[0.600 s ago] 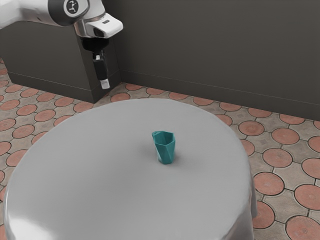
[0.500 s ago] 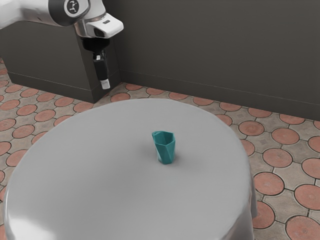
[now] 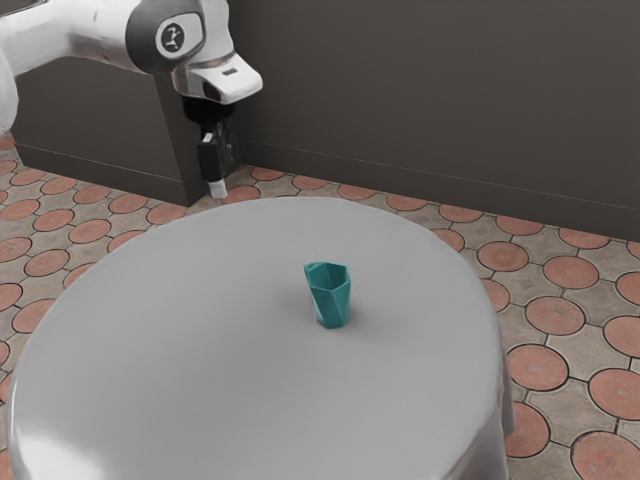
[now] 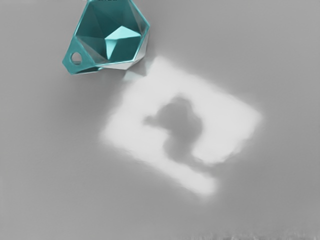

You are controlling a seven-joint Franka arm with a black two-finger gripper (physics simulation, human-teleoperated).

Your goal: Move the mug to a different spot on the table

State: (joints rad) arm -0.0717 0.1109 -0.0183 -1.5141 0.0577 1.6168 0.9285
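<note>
Here: teal mug (image 3: 328, 296) stands upright on the round grey worktop (image 3: 200, 360), a little toward the exterior view's right of the worktop's middle, mouth open upward. Its walls are faceted, angular rather than smooth. It stands free, nothing touching it.

From the wrist view the mug (image 4: 107, 37) is seen from above: hollow inside, one pale facet catching light at the bottom, a small ring handle (image 4: 76, 58) sticking out from one side. Just beside the mug on the worktop (image 4: 50, 190) lies a bright, roughly square patch of light (image 4: 225, 125), and a dark blurred shadow (image 4: 177, 125) sits in its middle.

The tool (image 3: 215, 185) hangs in the air over the worktop's far edge, toward the exterior view's left, pointing straight down, well apart from the mug and clear of the surface. It is seen edge-on as one narrow black column with a pale tip; whether it is released or clenched cannot be told from here.

White arm (image 3: 90, 40) comes in from the exterior view's upper left, its last joint bent down over the tool.

Around the worktop: floor (image 3: 570, 330) of round reddish tiles set in grey stone. Dark wall (image 3: 450, 90) along the far side. A dark block (image 3: 90, 130) juts out from it at the far left, behind the tool
</note>
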